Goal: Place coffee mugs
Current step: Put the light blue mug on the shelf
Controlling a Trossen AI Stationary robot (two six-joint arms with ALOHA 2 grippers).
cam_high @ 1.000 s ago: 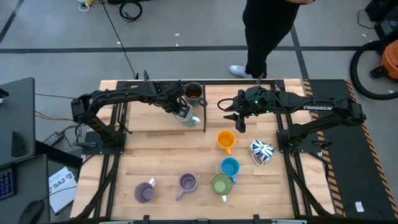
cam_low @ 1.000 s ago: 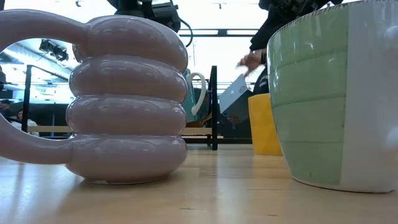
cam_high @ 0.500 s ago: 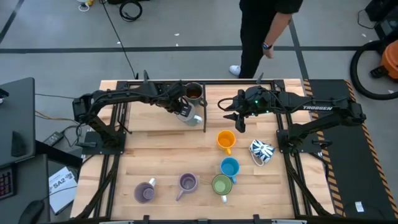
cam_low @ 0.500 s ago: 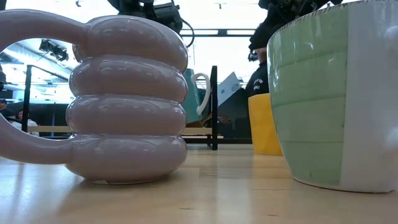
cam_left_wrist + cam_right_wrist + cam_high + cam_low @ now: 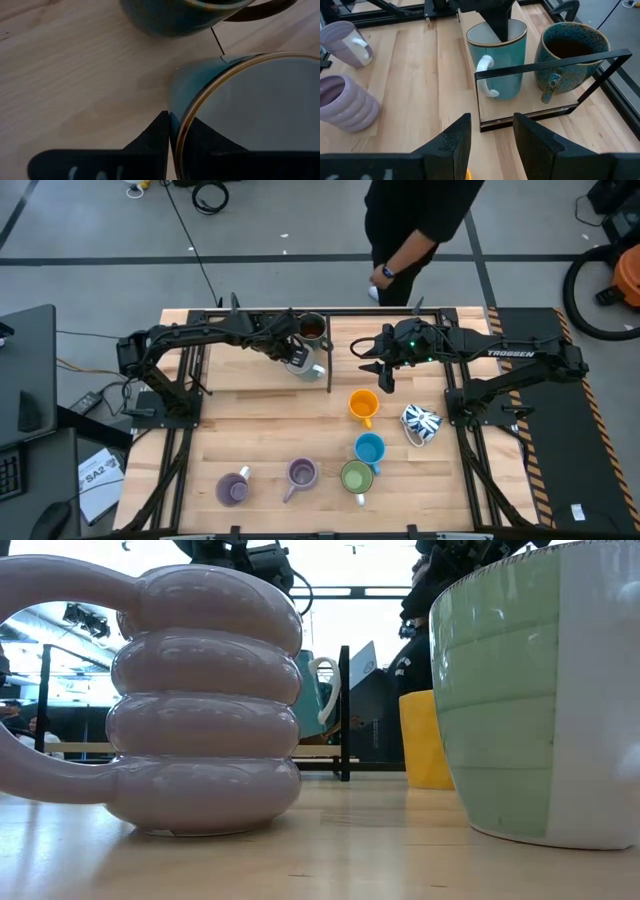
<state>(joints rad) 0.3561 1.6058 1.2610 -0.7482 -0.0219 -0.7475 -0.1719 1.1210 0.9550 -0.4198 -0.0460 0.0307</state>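
1. The teal mug [image 5: 496, 60] with its white handle stands upright on the raised wooden shelf at the far side, just inside a black wire frame [image 5: 547, 87], and the left gripper [image 5: 297, 360] is right on it.
2. In the left wrist view the left gripper's fingers [image 5: 155, 137] straddle the mug's gold-edged rim, one outside the wall and one inside, close together on it, clamped on the teal mug.
3. Just beside it, at the far edge, sits the dark speckled mug [image 5: 312, 328], upright, with something dark inside.
4. The right gripper [image 5: 385, 378] hangs above the worktop on the other side of the frame, fingers [image 5: 450, 145] apart and holding nothing, pointed at the two mugs.
5. Just in front of it stands the orange mug [image 5: 363, 405], and nearer the right edge the white mug with a blue pattern [image 5: 421, 423] lies tilted on its side.
6. Moving to the near side, the blue mug [image 5: 369, 448] and the green mug [image 5: 356, 476] stand almost touching.
7. Left of those, the two purple mugs: a ribbed one [image 5: 302, 473] and a smooth one [image 5: 232, 489], a little apart.
8. The low view is filled by the ribbed purple mug [image 5: 205, 700] and the green one [image 5: 540, 690] up close.
9. Beyond the far edge a person [image 5: 420, 220] in dark clothes stands on the floor, one hand hanging down.
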